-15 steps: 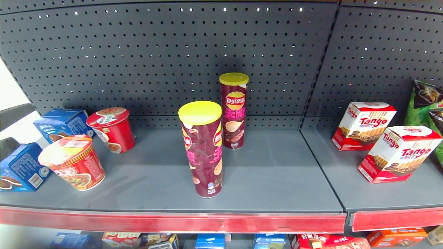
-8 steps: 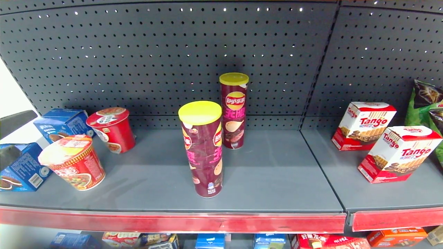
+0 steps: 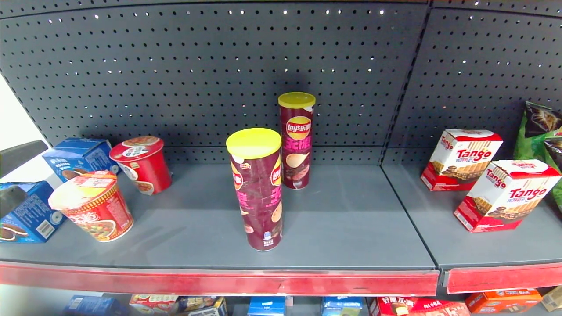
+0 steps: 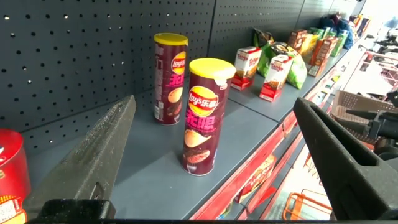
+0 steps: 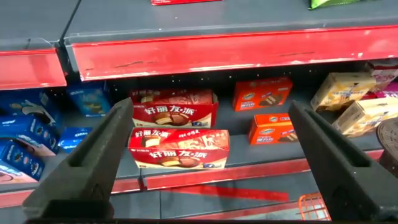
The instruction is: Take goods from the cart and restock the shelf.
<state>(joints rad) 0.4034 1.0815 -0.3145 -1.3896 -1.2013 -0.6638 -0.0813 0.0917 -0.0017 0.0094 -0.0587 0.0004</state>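
The front chip can (image 3: 257,193) stands upright near the lip of the shelf (image 3: 351,219). A second chip can (image 3: 297,140) stands behind it, close to the pegboard back (image 3: 197,66). I judge this placing step done, so my next move is back to the cart for another item. My left tool (image 4: 214,109) is spread wide and empty, facing both cans but apart from them. My right tool (image 5: 209,109) is also spread wide, holding nothing, low in front of the red boxes (image 5: 177,149) on the lower shelf.
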